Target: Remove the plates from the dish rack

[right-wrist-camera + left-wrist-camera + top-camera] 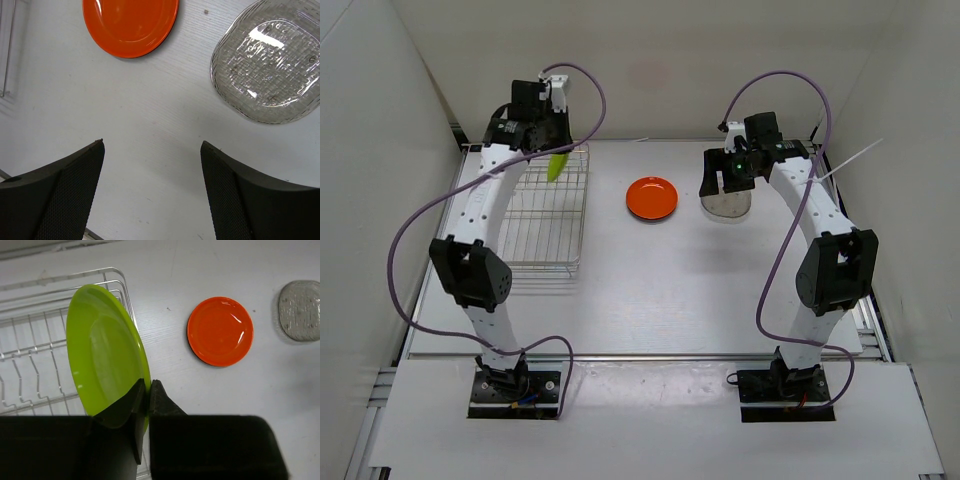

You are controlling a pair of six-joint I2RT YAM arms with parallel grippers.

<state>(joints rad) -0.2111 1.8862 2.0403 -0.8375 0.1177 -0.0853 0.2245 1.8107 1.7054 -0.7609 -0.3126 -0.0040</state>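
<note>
- The left jaws are clamped tight on the upper rim of the lime green plate point(105, 355), holding it on edge over the far right corner of the dish rack point(582, 215).
- The silver wire rack sits on the left side of the bench point(670, 290), close to the white left wall point(380, 120). Its right side rail runs just beneath the raised plate.
- The orange-red plate point(651, 197) lies flat on the bench to the right of the rack, apart from it. A dark edge shows along its near rim; whether that is shadow or something beneath cannot be told.
- Farther right, the clear textured plate point(267, 65) lies flat, apart from the orange-red one.
- The right jaws stand wide open and empty, hovering over bare bench, with the clear plate just ahead of them.
- A broad bare stretch of bench lies between the plates and the arm bases.
- White walls close in the bench on the left, far and right sides.
- Purple cables point(415, 225) loop out beside each arm.
</note>
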